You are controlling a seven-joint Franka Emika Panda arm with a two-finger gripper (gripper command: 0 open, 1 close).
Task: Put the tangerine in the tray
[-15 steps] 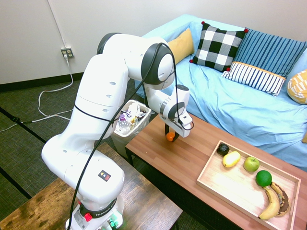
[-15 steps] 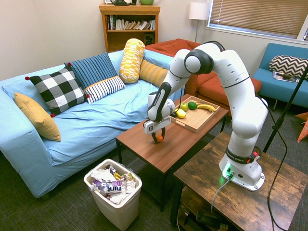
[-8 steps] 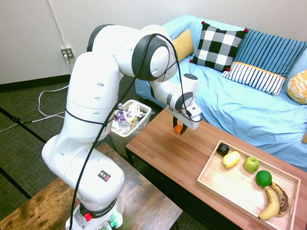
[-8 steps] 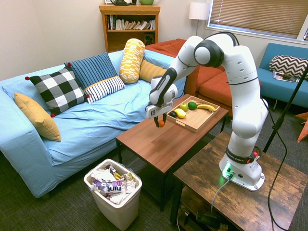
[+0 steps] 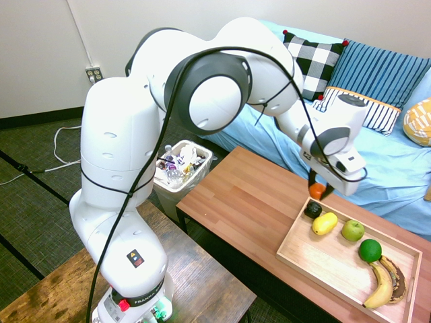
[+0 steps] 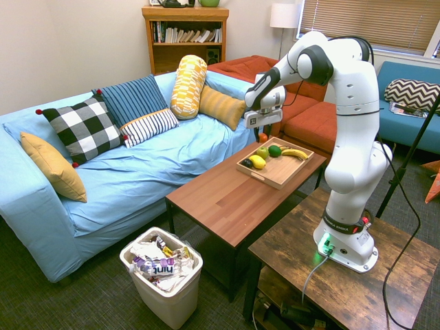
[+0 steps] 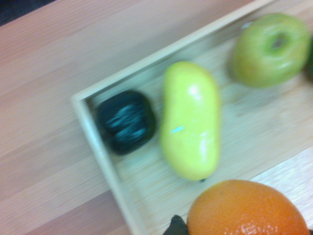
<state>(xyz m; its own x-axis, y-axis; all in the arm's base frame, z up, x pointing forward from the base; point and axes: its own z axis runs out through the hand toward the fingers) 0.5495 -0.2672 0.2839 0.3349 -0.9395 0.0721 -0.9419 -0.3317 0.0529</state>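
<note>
Tool [image 5: 319,192] clamped on the tangerine [image 6: 262,137], one finger on each side; fruit held up in the air, not resting in the tray [image 5: 313,262]. In the first exterior view it appears by the tray's far left corner; exact height above the wood: cannot tell.

Tray flat on the desk [image 5: 232,195], toward its right end in that view. Contents, from the far left corner toward the right: dark fruit [image 5: 313,209], yellow fruit [image 5: 324,223], green apple [image 5: 353,231], lime [image 5: 370,250]. At the near right, yellow banana [image 5: 380,286] and browned banana [image 5: 396,279], side by side. Wrist view: dark fruit and yellow fruit just beside each other, tangerine partly cut off by the frame.

Surroundings, first exterior view: sofa [image 5: 269,149] along the desk's far side; bin [image 5: 182,192] with wrappers and a bottle, left of the desk.
</note>
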